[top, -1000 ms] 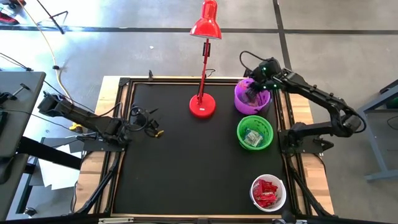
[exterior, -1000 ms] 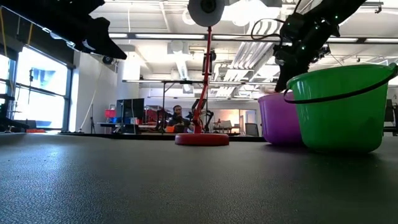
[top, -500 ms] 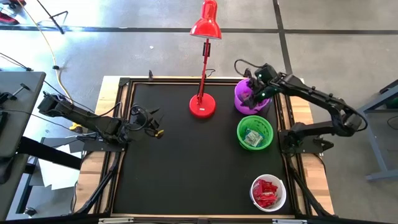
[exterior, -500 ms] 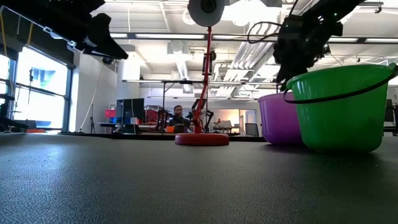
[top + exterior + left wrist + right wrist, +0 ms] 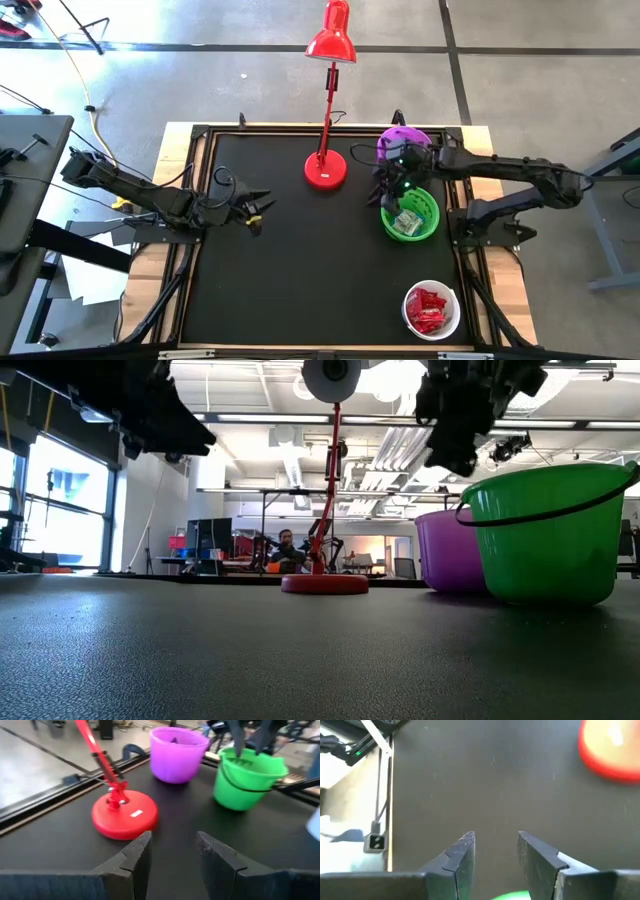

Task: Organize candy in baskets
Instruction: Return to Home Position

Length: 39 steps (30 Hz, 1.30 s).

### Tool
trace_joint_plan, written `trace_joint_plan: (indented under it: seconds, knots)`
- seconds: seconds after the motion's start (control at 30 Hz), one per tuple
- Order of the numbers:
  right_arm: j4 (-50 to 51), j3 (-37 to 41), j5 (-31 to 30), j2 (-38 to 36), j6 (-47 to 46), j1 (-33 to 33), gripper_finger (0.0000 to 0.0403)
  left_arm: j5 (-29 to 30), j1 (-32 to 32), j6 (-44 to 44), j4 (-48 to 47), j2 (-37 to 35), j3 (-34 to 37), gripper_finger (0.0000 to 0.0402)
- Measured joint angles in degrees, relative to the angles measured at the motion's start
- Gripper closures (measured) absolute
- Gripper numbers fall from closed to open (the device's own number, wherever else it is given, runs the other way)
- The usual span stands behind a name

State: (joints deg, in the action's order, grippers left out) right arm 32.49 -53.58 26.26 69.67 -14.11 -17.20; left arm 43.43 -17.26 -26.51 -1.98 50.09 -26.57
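Left gripper [image 5: 172, 837] and right gripper [image 5: 495, 836] hover, fingers [image 5: 136, 862] parted, empty, over black mat [image 5: 300, 270].

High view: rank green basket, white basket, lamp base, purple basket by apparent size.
1. Green basket, white basket: look alike, no ranking.
2. Red lamp base: clearly smaller.
Purple basket: partly hidden by right arm, unsure.
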Motion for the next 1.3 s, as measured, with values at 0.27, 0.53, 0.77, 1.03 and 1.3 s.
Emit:
trace_joint_plan:
  seconds: [0.27, 0.53, 0.77, 1.03, 1.3]
  knots:
    - [-13.4, 0.0, -6.77, 0.0, -3.63, 9.09, 0.0264, -1.0, 0.0, 0.03, 1.49, 0.0, 0.0, 0.0266]
    - [-25.37, -0.02, -12.97, -0.02, -5.39, 14.58, 0.0264, -0.95, 0.0, 0.07, 1.47, 0.0, 0.0, 0.0266]
    - [-35.25, -0.02, -13.92, -0.02, -6.79, 16.01, 0.0264, -0.93, 0.0, 0.11, 1.43, 0.0, 0.0, 0.0266]
    - [-35.33, -0.02, -34.98, -0.02, -8.87, 16.11, 0.0264, -0.93, 0.0, 0.11, 1.4, 0.0, 0.0, 0.0266]
    - [-36.87, -0.02, -38.11, -0.02, -5.04, 15.59, 0.0264, -1.18, 2.39, 0.13, 1.27, 0.76, 0.04, 0.0266]
